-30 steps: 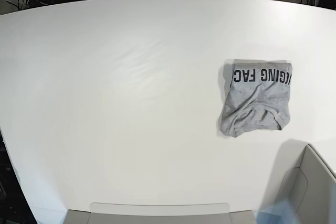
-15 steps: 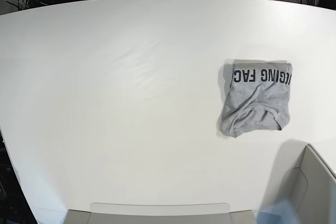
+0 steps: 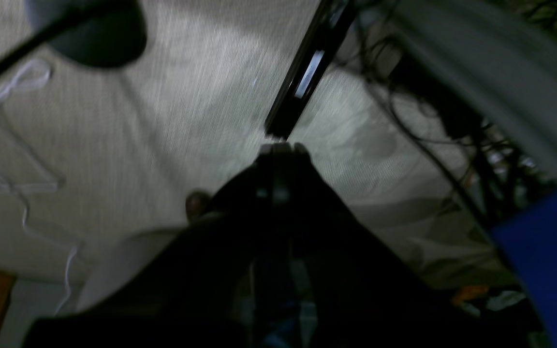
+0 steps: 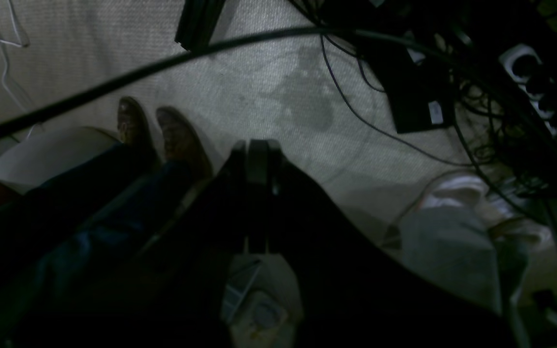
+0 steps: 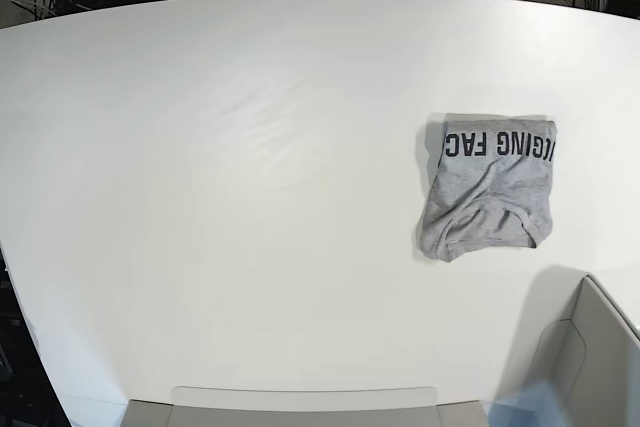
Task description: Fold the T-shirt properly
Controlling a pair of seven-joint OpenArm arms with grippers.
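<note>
You've got the T-shirt folded into a compact rectangle on the counter's right side in base view, lettering up, w/ both the left pincer and right pincer clenched, empty, over carpet.

The only writing I can read is on the T-shirt: black block capitals along its far edge, seen upside down, spelling "GING FAC", with cut-off strokes at both ends where the cloth folds under. A small pale label on a black box on the floor is too blurred to read.
</note>
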